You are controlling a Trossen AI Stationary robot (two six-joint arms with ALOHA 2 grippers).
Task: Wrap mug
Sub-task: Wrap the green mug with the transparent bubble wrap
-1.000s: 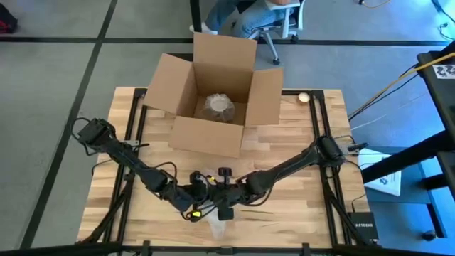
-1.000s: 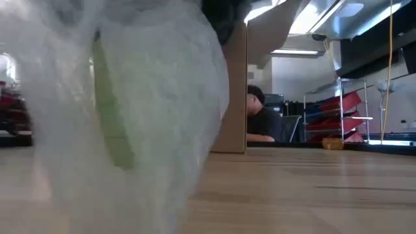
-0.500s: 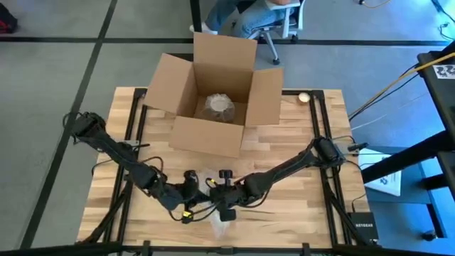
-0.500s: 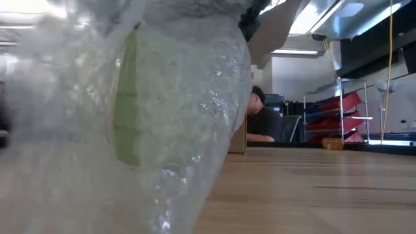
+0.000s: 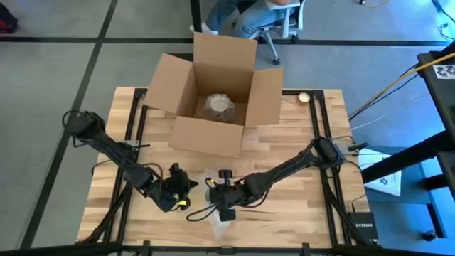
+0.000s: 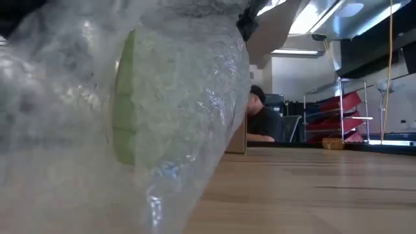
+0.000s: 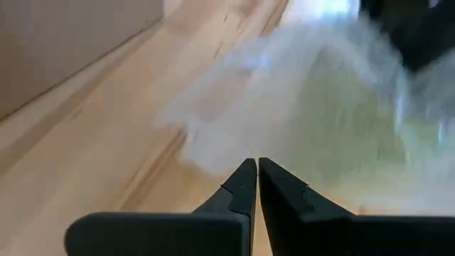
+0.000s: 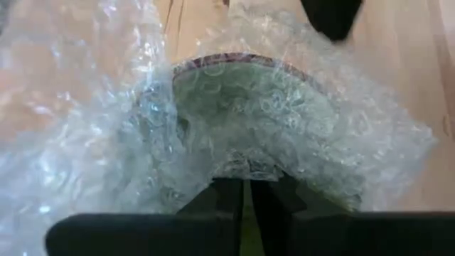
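Since half a second ago the left gripper (image 5: 186, 183) has drawn back from the bundle toward the left; its fingers are pressed together on nothing, with a bare strip of surface (image 5: 284, 213) between them and the bubble wrap (image 5: 213, 186). A second ago it sat right up against the right gripper. The right gripper (image 5: 217, 200) has not shifted: it stays at the near middle of the surface, clamped on the bubble wrap and the mug (image 8: 249, 99) inside it. The right wrist view shows its fingers (image 8: 220, 203) pinching the crinkled sheet at the mug's green rim. In the low view the wrapped mug (image 6: 140, 117) fills the left half, green showing through the plastic, much as it did half a second ago.

The cardboard box (image 5: 213, 96) stands at the far middle of the surface, flaps open, and holds one bubble-wrapped bundle (image 5: 217, 107) on its floor. A small round object (image 5: 303, 97) lies at the far right edge. A person (image 6: 260, 120) sits beyond the surface.
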